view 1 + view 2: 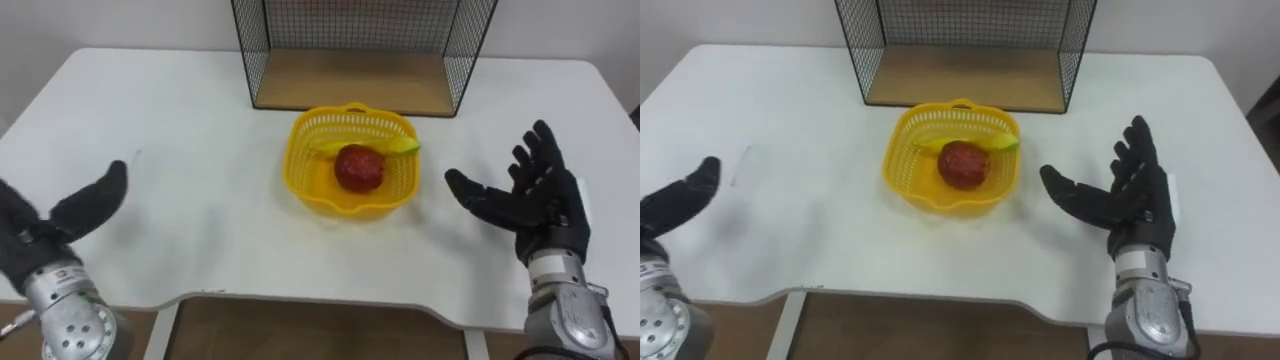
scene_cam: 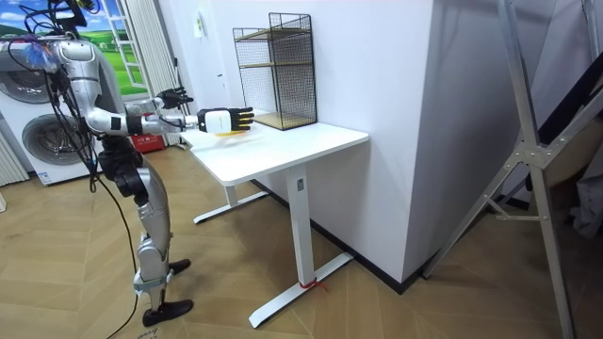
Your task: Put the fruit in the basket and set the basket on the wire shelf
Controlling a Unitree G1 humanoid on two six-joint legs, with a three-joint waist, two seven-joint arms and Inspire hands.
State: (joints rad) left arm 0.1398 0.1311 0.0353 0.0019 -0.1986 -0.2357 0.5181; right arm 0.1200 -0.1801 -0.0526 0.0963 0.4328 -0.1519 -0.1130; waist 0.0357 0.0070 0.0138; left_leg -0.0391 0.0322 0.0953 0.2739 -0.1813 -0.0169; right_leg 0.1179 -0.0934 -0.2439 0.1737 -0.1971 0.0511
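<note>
Right now I have both arms held out over the white table [image 1: 200, 210], one on each side of the work. My right hand [image 1: 530, 200] hovers above the tabletop with its fingers straight and spread, thumb stuck out and palm turned inward; it holds nothing. The yellow basket [image 1: 297, 165] sits on the table to the left of that hand, near its thumb tip but apart from it. My left hand [image 1: 45, 235] is at the lower left, also open and empty, with its fingers stretched toward the middle of the table. The basket lies well apart from it, off to its right and a little farther out.

Both fruits are in the basket. A round red fruit [image 1: 359, 167] sits in the middle, and a long yellow-green fruit [image 1: 402, 147] lies across just behind it, on the side away from both hands.

Beyond the basket, farther from the hands, stands the black wire shelf [image 1: 255, 45] with a wooden bottom board [image 1: 350, 85]. The basket's far rim is just in front of that board, on the table and not on the board.

In the room view the robot stands upright at the table's end on the room view's left, arms forward.
</note>
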